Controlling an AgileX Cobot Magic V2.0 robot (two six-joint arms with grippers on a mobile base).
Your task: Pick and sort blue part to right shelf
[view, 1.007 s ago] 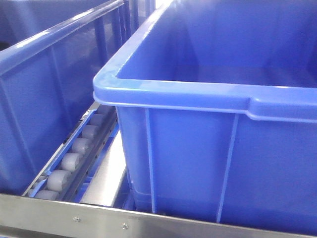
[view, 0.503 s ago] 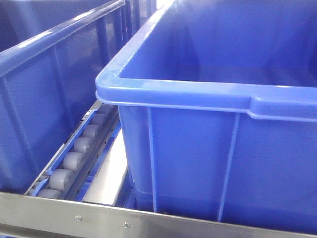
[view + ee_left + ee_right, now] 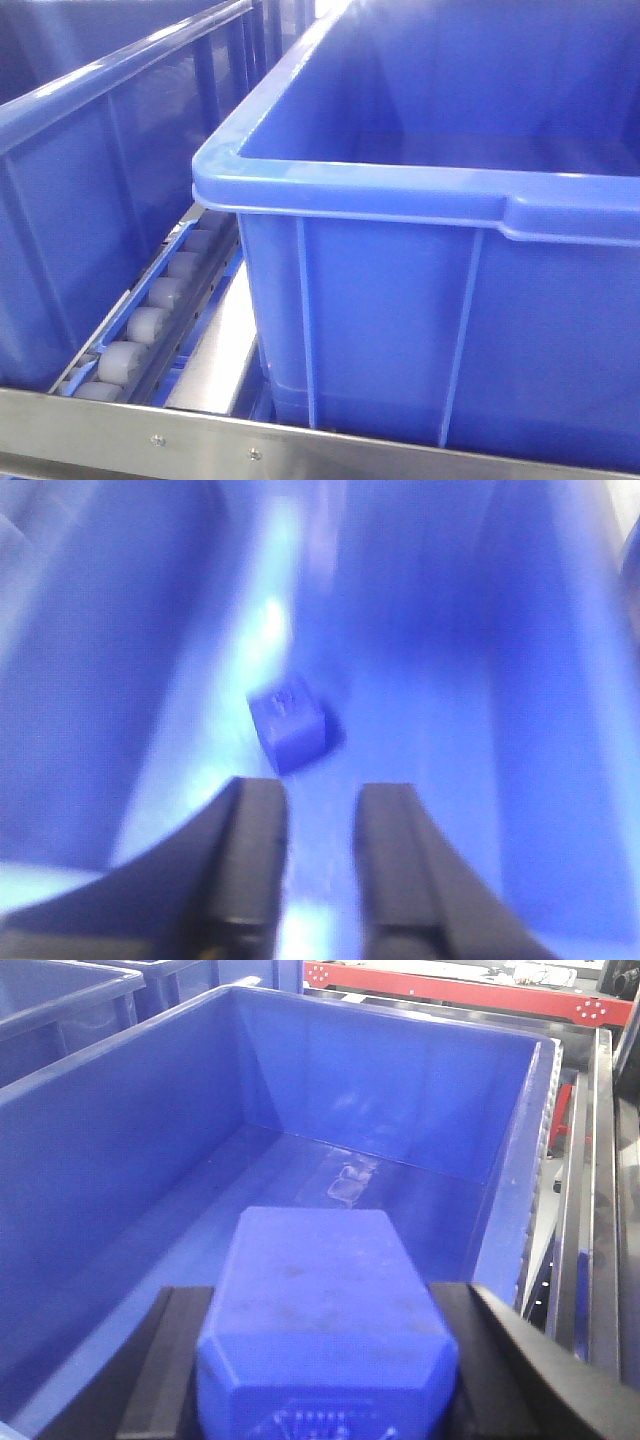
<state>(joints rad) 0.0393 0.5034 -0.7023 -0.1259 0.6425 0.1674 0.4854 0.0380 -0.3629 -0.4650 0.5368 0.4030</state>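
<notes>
In the front-facing view a large blue plastic bin fills the right side, its thick rolled rim running across the middle, and a second blue bin stands to its left; between them a grey roller track slopes down to the steel front rail of the right shelf, and neither arm shows here. The left wrist view, blurred, looks down into a blue bin where a small blue block lies on the floor near the middle, just beyond the left gripper; its two dark fingers stand apart with bare bin floor between them, released and holding nothing. The right wrist view shows the right gripper clenched on a blue part, a chunky block with bevelled corners, pressed between the black fingers on either side and held above the near end of an open blue bin. On that bin's floor near the far wall lies a pale scuffed patch. Past the bin's right wall run grey steel frame rails, and a red bar crosses the top edge.
</notes>
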